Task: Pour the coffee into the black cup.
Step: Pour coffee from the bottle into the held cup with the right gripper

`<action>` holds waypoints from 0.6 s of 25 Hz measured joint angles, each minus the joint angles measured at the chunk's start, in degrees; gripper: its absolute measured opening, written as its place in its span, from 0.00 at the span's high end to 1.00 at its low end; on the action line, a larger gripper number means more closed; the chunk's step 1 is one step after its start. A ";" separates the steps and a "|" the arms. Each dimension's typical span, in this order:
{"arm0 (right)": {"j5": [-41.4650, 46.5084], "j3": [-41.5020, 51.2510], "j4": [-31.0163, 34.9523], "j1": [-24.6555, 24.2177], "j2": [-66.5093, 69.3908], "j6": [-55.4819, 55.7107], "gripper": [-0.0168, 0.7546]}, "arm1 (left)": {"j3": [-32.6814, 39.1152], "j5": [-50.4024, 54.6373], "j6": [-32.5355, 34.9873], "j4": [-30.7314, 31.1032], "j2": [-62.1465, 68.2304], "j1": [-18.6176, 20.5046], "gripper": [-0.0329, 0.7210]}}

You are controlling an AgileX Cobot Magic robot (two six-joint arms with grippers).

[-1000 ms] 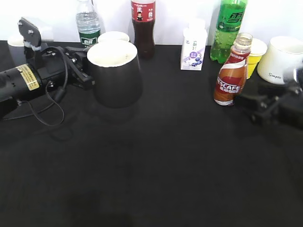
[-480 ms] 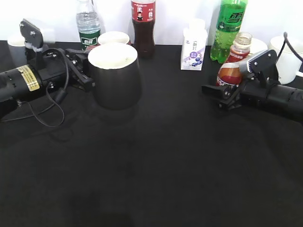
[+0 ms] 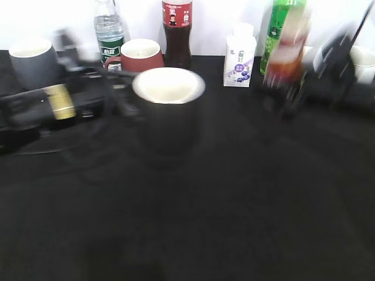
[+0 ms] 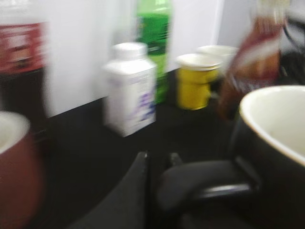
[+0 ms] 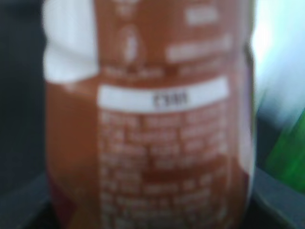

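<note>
The black cup with its white inside is near the table's middle, held by its handle in my left gripper, which is shut on it; in the left wrist view the cup fills the right side and the handle sits between the fingers. The coffee bottle is blurred and lifted off the table at the right, gripped by my right gripper. In the right wrist view its brown label fills the frame.
At the back stand a grey mug, a water bottle, a brownish-red mug, a dark red-labelled bottle, a white carton, a green bottle and a white mug. A yellow cup shows in the left wrist view.
My left gripper has carried the black cup to the right, toward the middle. My right gripper has closed on the coffee bottle and lifted it off the table.
</note>
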 joint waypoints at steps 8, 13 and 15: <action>9.58 0.02 -5.62 0.11 -19.68 -9.68 0.29 | -8.51 8.39 -2.05 -0.80 0.02 -14.89 0.87; 9.96 0.02 -6.00 0.11 -19.68 -32.73 0.29 | -13.86 10.20 -2.06 -3.80 2.94 -15.84 0.87; 10.03 0.02 -5.95 0.11 -19.68 -39.38 0.29 | -14.36 10.01 -2.06 -4.07 3.07 -15.84 0.87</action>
